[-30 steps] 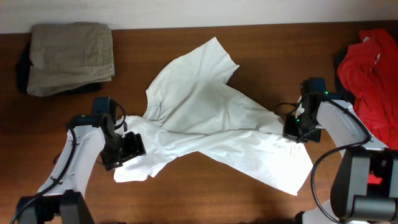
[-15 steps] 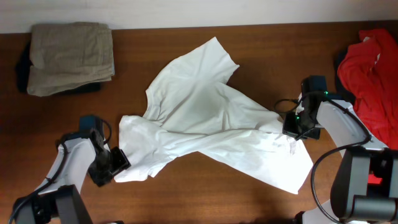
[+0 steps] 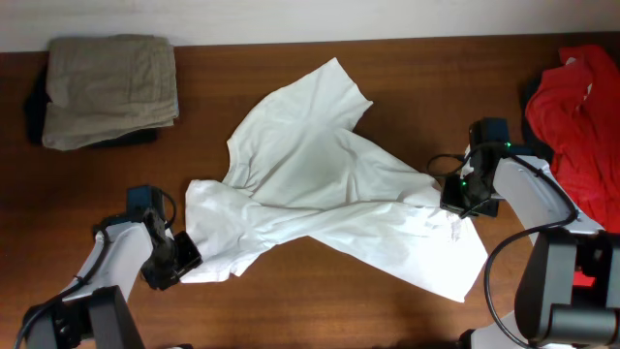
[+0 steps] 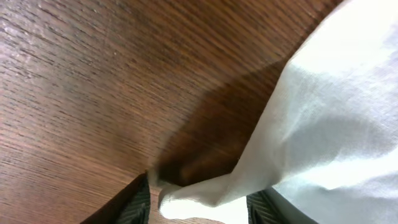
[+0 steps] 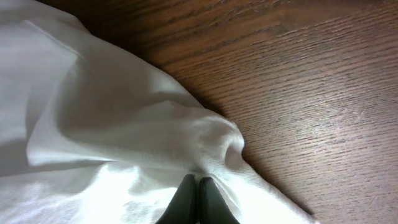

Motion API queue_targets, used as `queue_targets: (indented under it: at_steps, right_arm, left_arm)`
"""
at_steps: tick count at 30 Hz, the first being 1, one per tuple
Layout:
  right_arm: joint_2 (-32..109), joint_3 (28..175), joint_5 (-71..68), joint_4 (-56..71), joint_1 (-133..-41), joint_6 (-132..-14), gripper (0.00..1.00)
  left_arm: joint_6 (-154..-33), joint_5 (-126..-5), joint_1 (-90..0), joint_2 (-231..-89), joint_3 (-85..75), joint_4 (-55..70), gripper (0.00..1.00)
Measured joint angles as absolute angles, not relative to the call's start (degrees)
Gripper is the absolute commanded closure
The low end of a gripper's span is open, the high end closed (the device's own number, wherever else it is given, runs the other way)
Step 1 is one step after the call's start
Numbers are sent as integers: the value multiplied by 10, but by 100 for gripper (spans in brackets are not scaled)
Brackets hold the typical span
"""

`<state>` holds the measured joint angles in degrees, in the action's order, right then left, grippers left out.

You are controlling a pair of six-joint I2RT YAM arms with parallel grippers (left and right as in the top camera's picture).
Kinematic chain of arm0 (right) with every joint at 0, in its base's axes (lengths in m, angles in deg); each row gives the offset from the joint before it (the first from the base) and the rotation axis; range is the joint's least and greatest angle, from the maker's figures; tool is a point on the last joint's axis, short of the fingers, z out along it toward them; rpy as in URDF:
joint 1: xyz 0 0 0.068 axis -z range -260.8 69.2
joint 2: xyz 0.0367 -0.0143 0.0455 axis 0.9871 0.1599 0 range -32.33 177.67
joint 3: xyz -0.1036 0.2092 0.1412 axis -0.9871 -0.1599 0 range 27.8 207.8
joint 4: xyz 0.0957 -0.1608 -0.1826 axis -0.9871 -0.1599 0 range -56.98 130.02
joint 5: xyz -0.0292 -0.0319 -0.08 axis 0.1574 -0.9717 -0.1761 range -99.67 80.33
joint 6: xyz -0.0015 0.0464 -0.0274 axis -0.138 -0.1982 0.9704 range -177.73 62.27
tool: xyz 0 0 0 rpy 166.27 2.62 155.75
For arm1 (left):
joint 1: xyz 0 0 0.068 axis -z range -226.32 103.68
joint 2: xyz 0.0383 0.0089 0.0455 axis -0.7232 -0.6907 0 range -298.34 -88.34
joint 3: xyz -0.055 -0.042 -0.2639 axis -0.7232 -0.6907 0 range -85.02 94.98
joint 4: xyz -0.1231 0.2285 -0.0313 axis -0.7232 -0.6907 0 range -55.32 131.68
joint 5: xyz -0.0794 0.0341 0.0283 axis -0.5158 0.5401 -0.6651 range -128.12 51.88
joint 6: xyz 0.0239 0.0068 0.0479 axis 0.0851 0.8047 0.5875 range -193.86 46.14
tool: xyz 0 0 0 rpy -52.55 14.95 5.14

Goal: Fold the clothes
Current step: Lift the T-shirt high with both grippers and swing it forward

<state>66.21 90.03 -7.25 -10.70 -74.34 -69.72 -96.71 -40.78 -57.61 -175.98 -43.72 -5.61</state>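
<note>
Straddling the lower-left corner of the white shirt [image 3: 320, 184], sprawled crumpled across the middle of the desk [image 3: 436, 87] with its long axis running left to right, with the left tool [image 4: 196, 208] spread, and pinching its opposite edge in the pressed-together right tool [image 5: 199, 196].

**What stays out of our sight**

In the overhead view the red garment [image 3: 579, 102] runs off the right edge. A dark item [image 3: 37, 102] under the folded khaki pile [image 3: 111, 87] shows us only a sliver. The left wrist view's bottom edge crops the left pincer [image 4: 199, 200], so we cannot tell whether it touches the white shirt [image 4: 323, 124] corner. The right pincer [image 5: 198, 198] hides the fold it pinches.
</note>
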Motion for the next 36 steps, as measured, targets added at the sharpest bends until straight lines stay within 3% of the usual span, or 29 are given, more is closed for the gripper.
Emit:
queue_targets:
  at_steps: [2,3,5,6,10,15,24,28,32,36]
  right_arm:
    - [662,900,-73,-107,-743,-698,96]
    - [662,900,-73,-107,-743,-697,96]
    - [662,900,-73,-107,-743,-698,96]
    - [662,900,-73,-107,-743,-698,96]
    - [662,905,-72,-127,-743,-698,96]
    - [626,1039,-71,-227,-743,-697,96]
    - [560,1422,-66,-444,-743,-693,96]
    - [539,1677,-52,-530,-743,-693,96]
    - [521,1833,-29,-569,-743,-693,96]
    - [523,1859,-25,-555,-743,-693,96]
  left_arm:
    - [-975,-404,-576,-1766,-437,-55,48]
    - [-977,-404,-576,-1770,-435,-55,54]
    - [-978,-406,-576,-1779,-431,-56,77]
    - [-982,-408,-576,-1786,-425,-55,99]
    - [-986,-423,-576,-1796,-412,-56,99]
    - [-985,-414,-575,-1815,-329,-142,99]
    - [-959,-412,-575,-1692,156,-309,99]
    - [-957,-412,-575,-1608,368,-375,99]
    - [-957,-423,-575,-1552,485,-413,99]
    - [-957,-430,-575,-1553,506,-408,99]
